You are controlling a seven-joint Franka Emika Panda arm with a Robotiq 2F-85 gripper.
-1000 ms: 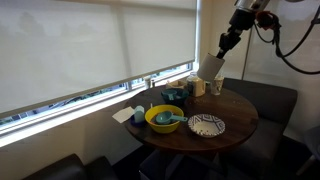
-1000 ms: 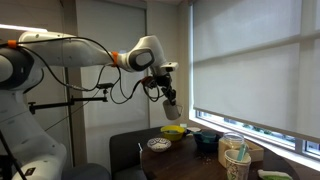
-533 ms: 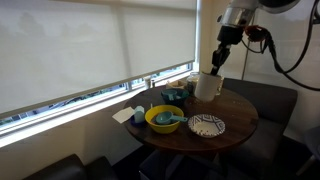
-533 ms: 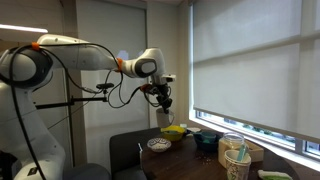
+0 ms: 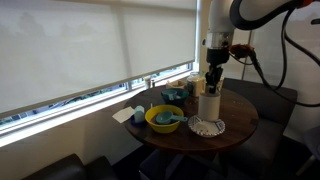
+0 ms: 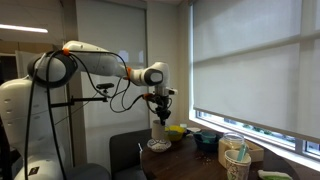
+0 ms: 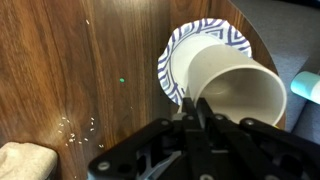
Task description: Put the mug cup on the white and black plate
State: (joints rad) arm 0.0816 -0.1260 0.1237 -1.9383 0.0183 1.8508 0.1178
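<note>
Dark wood, visible grain, slight sheen: table (image 7: 90, 70). Cream, smooth, matt, ceramic-looking: mug cup (image 7: 220, 65). Smooth, lightly glossy: white and black plate (image 7: 180, 50). Black, matt, plastic-looking: gripper (image 7: 197, 108). Soft, rough-textured: beige cloth (image 7: 25, 160).

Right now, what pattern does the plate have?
Plate: white with dark zigzag bands, clearest in wrist view.

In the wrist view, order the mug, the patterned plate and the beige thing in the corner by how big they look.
1. mug cup, as it is nearest the camera.
2. plate, partly hidden behind the mug.
3. beige thing, cut off by the frame edge.
</note>
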